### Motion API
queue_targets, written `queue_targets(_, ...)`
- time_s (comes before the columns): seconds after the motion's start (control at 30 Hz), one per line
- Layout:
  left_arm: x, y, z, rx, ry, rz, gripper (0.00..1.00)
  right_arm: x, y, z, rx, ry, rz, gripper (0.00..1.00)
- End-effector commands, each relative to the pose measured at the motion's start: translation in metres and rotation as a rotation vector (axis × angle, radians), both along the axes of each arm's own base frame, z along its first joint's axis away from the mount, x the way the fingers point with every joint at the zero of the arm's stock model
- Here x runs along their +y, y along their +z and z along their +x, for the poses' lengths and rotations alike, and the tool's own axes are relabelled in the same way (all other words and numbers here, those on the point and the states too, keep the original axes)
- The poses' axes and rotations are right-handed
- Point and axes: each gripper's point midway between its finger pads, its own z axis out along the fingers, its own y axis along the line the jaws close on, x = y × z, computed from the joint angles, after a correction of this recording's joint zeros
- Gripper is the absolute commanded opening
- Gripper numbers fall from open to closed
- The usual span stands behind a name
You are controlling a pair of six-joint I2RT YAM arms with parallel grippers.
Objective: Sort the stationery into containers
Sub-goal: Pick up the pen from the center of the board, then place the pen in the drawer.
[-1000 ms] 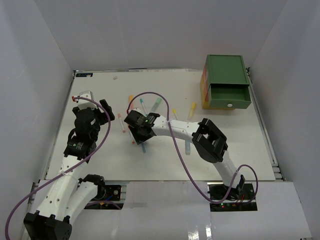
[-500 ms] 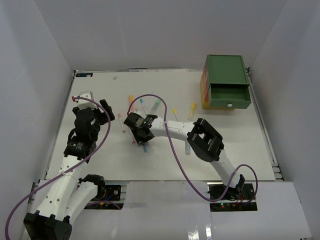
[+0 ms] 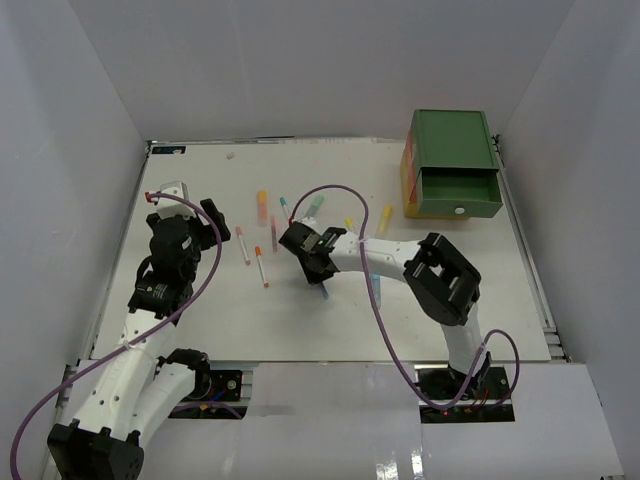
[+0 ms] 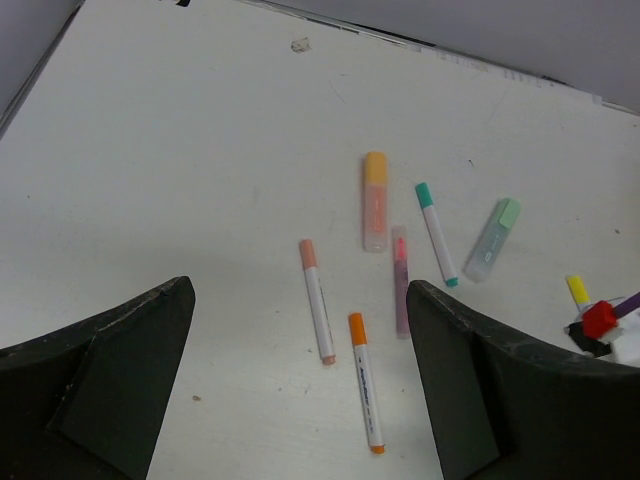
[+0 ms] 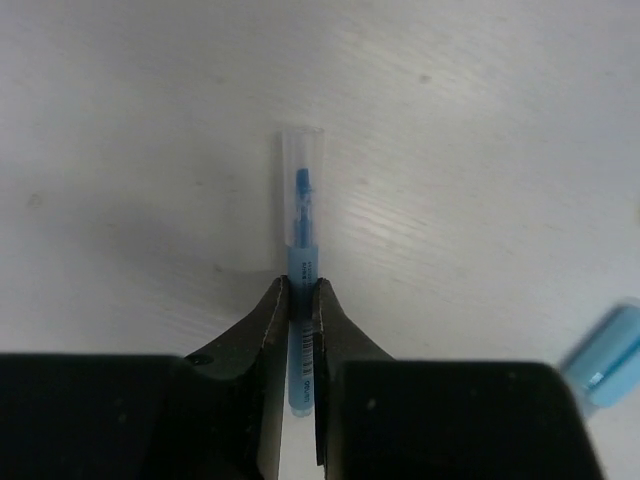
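Note:
My right gripper is shut on a thin blue pen, whose clear-capped tip sticks out past the fingertips just above the white table. My left gripper stands open over the left of the table, holding nothing. More stationery lies loose: an orange highlighter, a teal-capped pen, a green highlighter, a peach-ended pen, an orange-ended pen and a pink pen. The containers stand stacked at the back right, with the green top drawer pulled open.
A light blue highlighter lies just right of my right gripper. A yellow pen and a yellow highlighter lie between the pens and the drawers. White walls enclose the table on three sides.
My right gripper has shut on the blue pen and moved right with it, uncovering the orange-ended pen. The left arm has not moved.

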Motion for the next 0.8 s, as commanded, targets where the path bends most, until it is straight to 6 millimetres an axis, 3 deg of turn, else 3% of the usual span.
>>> queue_targets(0.0, -0.005, -0.003, 0.0, 0.006, -0.02, -0.009, 0.98, -0.022, 0.049, 0.022, -0.103, -0.066, 0.044, 0.08)
queue_targets(0.03, -0.005, -0.002, 0.0, 0.005, -0.022, -0.008, 0.98, -0.028, 0.07, 0.03, -0.139, -0.089, 0.086, 0.08)
queue_targets(0.1, -0.005, -0.004, -0.001, 0.008, -0.021, -0.009, 0.98, -0.037, 0.093, 0.039, -0.185, -0.117, 0.127, 0.08)
queue_targets(0.13, -0.005, -0.004, 0.0, 0.01, -0.024, -0.009, 0.98, -0.043, 0.121, 0.048, -0.235, -0.145, 0.192, 0.08)
queue_targets(0.2, -0.006, -0.004, 0.0, 0.008, -0.027, -0.01, 0.98, -0.059, 0.145, 0.06, -0.284, -0.196, 0.251, 0.08)
queue_targets(0.23, -0.006, -0.004, 0.0, 0.01, -0.029, -0.01, 0.98, -0.065, 0.174, 0.065, -0.339, -0.219, 0.323, 0.08)
queue_targets(0.3, -0.006, -0.004, 0.0, 0.009, -0.03, -0.011, 0.98, -0.082, 0.197, 0.074, -0.392, -0.274, 0.375, 0.08)
queue_targets(0.33, -0.007, -0.004, 0.0, 0.01, -0.033, -0.011, 0.98, -0.099, 0.221, 0.083, -0.448, -0.325, 0.431, 0.08)
queue_targets(0.43, -0.008, -0.004, 0.0, 0.012, -0.039, -0.012, 0.98, -0.145, 0.257, 0.098, -0.558, -0.464, 0.501, 0.08)
queue_targets(0.6, -0.01, -0.006, 0.001, 0.017, -0.047, -0.012, 0.98, -0.222, 0.286, 0.112, -0.696, -0.692, 0.554, 0.08)
queue_targets(0.77, -0.01, -0.005, 0.001, 0.016, -0.048, -0.013, 0.98, -0.275, 0.281, 0.119, -0.758, -0.922, 0.608, 0.08)
